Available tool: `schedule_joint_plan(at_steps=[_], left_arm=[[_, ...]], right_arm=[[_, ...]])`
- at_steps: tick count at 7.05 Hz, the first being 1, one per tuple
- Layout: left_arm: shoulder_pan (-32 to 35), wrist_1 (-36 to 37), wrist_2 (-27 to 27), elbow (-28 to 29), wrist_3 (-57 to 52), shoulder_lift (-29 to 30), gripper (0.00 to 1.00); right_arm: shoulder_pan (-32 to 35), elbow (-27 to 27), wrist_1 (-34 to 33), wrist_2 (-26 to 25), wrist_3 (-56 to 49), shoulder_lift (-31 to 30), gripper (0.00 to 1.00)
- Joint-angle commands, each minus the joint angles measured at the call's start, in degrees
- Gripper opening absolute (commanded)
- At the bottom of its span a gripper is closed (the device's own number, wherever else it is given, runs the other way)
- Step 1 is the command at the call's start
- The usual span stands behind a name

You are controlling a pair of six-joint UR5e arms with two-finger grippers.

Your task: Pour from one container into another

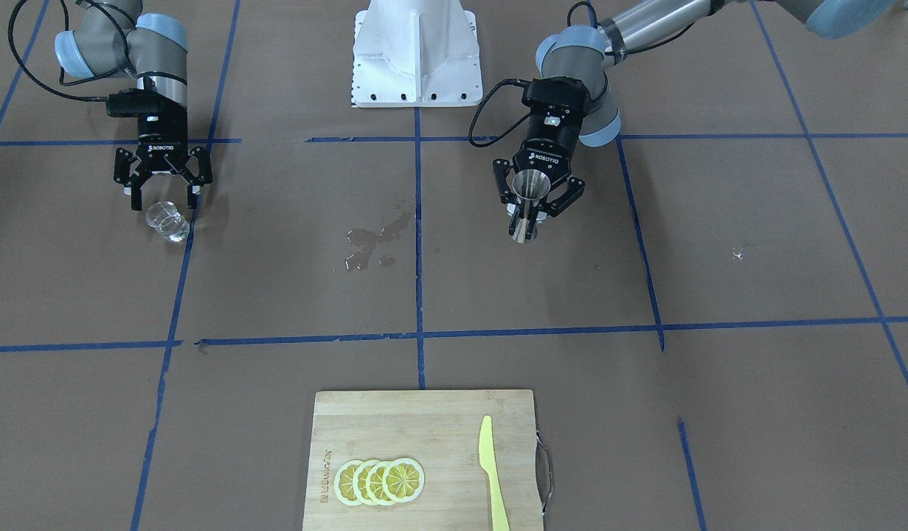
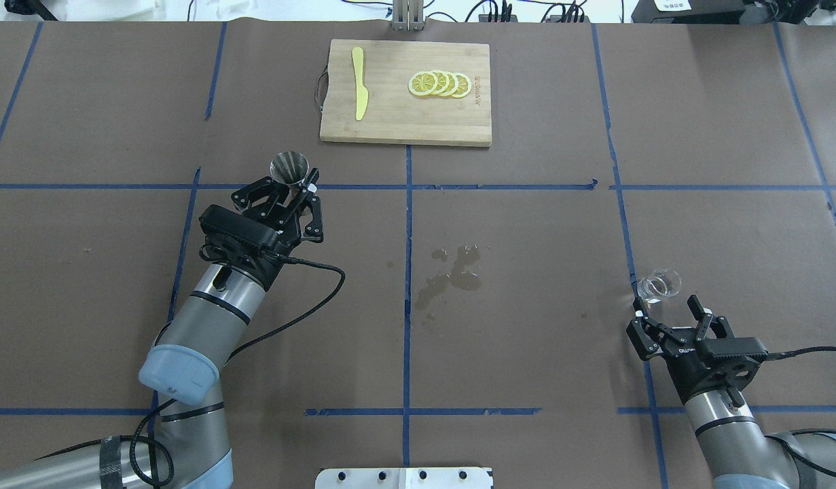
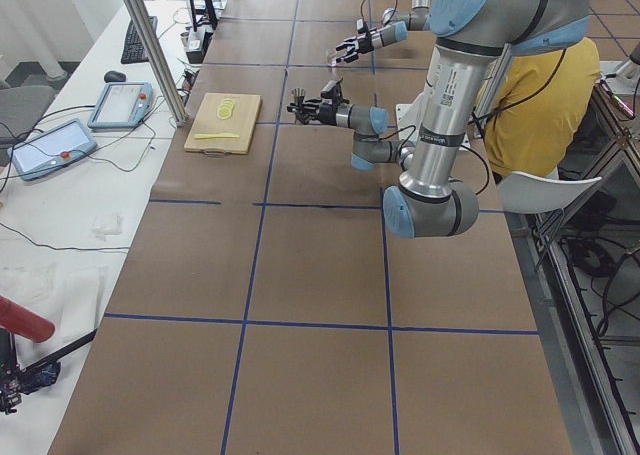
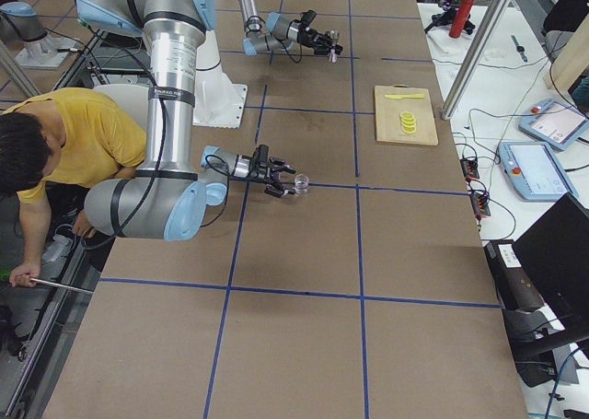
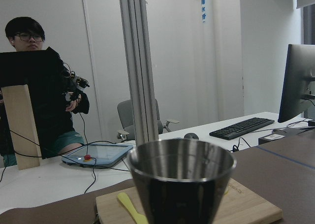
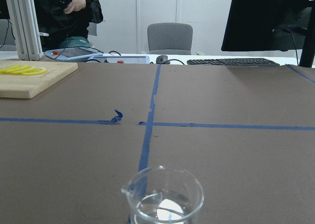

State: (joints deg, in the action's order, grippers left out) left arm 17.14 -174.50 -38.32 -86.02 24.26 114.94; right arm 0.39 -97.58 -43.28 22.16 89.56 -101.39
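The steel jigger (image 1: 531, 186) is upright in my left gripper (image 1: 526, 220), which is shut on its narrow waist; its open top cone is at the bottom centre of the left wrist view (image 5: 181, 184). From overhead the jigger (image 2: 290, 168) sits at the tip of that gripper (image 2: 297, 192), left of the table's middle. The clear glass measuring cup (image 1: 167, 221) stands on the table near the robot's right side. My right gripper (image 2: 665, 311) is open just behind the cup (image 2: 659, 285), fingers apart and not touching it. In the right wrist view the cup (image 6: 164, 199) is close, bottom centre.
A wet spill (image 2: 451, 272) marks the paper between the two arms. At the far side lies a bamboo cutting board (image 2: 390, 119) with lemon slices (image 2: 439, 83) and a yellow knife (image 2: 359, 92). The robot's white base (image 1: 417, 51) is at the near edge.
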Motion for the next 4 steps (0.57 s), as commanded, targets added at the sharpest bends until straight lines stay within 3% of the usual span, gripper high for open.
schedule_joint_plan(at_steps=[1,4], left_arm=[[0.0,0.0,0.0,0.0,0.0,0.0,0.0],[0.0,0.0,0.1,0.0,0.0,0.0,0.0]], right_arm=[[0.7,2.0,0.1,0.1,0.0,1.9,0.97],[1.2,3.1,0.1,0.0,-0.3,2.4,0.97]])
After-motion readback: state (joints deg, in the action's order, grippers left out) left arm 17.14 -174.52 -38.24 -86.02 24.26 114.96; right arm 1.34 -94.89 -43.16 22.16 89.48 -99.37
